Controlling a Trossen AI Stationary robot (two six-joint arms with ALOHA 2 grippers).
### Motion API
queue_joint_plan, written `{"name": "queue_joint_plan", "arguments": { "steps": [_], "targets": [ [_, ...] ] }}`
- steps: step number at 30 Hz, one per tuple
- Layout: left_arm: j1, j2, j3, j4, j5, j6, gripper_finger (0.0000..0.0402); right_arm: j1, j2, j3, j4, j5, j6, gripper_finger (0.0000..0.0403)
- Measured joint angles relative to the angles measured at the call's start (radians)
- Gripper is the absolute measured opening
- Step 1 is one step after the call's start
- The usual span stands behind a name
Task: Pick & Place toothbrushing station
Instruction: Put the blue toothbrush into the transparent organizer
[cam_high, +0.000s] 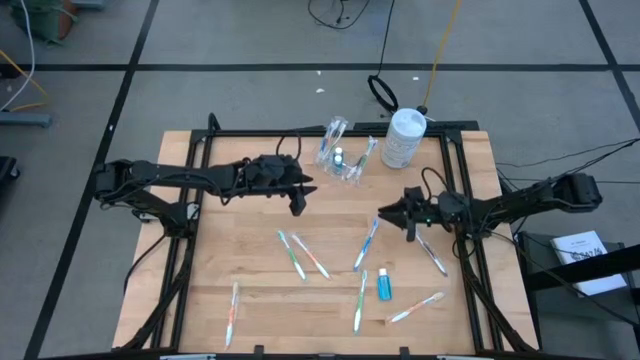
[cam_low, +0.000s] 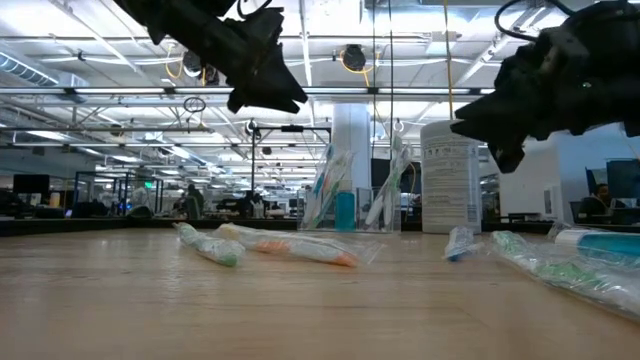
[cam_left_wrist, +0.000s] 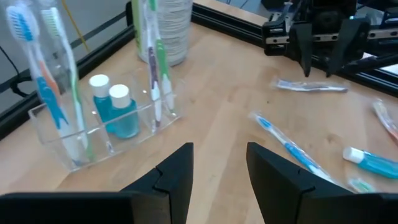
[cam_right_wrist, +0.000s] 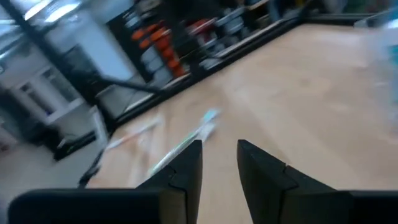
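The clear plastic holder stands at the table's far middle and holds upright toothbrushes and two small blue tubes. It also shows in the low view. Several wrapped toothbrushes and a blue toothpaste tube lie flat on the wooden table. My left gripper hovers open and empty above the table, just near-left of the holder; its wrist view shows the fingers apart. My right gripper hovers open and empty right of centre, above a toothbrush.
A white opaque bottle stands right of the holder. More toothbrushes lie near the front edge, at the front right and under the right arm. A black frame rims the table. Bare wood lies at the left.
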Motion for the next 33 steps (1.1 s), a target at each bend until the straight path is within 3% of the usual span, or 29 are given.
{"name": "queue_joint_plan", "arguments": {
  "steps": [2, 10, 16, 20, 24, 29, 33],
  "targets": [
    [-0.01, 0.0, 0.0, 0.0, 0.0, 0.0, 0.0152, 0.015, 0.0, 0.0, 0.011, -0.009, -0.003, 0.0106],
    [-0.053, 0.0, 0.0, 0.0, -0.001, -0.011, 0.0152, 0.042, 0.0, 0.0, 0.03, 0.121, 0.075, 0.0172],
    [-0.078, -0.018, 0.0, -0.055, 0.107, -0.046, 0.0152, 0.04, 0.0, 0.0, 0.288, 0.155, -0.004, 0.0172],
    [-0.081, -0.071, -0.001, -0.197, 0.2, -0.051, 0.0152, 0.04, -0.001, 0.016, 0.479, 0.1, -0.011, 0.0161],
    [-0.099, -0.166, -0.001, -0.253, 0.083, -0.024, 0.0152, 0.06, 0.005, 0.11, 0.532, -0.02, -0.088, 0.0159],
    [-0.129, -0.293, 0.0, -0.258, -0.038, 0.036, 0.0152, 0.097, 0.035, 0.345, 0.369, -0.081, -0.181, 0.0161],
    [-0.149, -0.384, 0.0, -0.292, -0.046, 0.065, 0.0152, 0.128, 0.119, 0.576, -0.117, -0.062, -0.226, 0.0159]
  ]
}}
